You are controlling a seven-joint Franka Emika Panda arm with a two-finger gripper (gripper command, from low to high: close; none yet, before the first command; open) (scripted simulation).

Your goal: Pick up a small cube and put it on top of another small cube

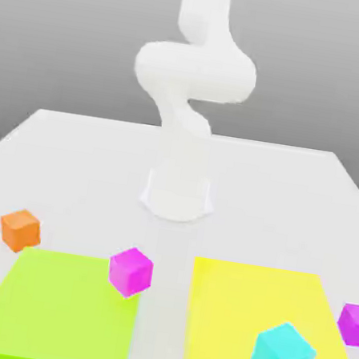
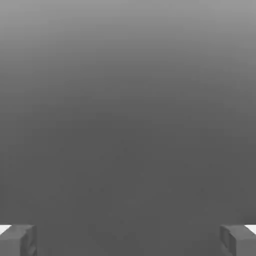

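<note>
- Hand (image 2: 128,242): my hand view shows two grey fingertips (image 2: 17,241) far apart at the frame's corners, nothing between them. Jaws wide, empty. Plain grey lies ahead of them.
- Arm (image 1: 191,95): white, rising from its base at the middle of the table (image 1: 89,153) in the exterior view, folded back on itself up top.
- Orange cube (image 1: 20,229): my pick item. Sits on bare white table at the exterior view's left, just off the far corner of the green pad (image 1: 50,309), not on it. I cannot place it against the hand from these views; I judge it well apart, with a full reach and descent to come.
- Handling, my judgement: small, rigid, flat-faced, likely light. Take it across two opposite side faces, centred, jaws squared to the faces. It sits turned relative to the pad edges, so the wrist may need a turn.
- Near magenta cube (image 1: 130,271): at the green pad's far corner toward the middle, apart from the orange one. Closest candidate to stack on.
- Second magenta cube (image 1: 353,324): at the exterior view's right edge, beside the yellow pad (image 1: 236,313).
- Cyan cube (image 1: 282,357): larger, on the yellow pad. Not wanted.
</note>
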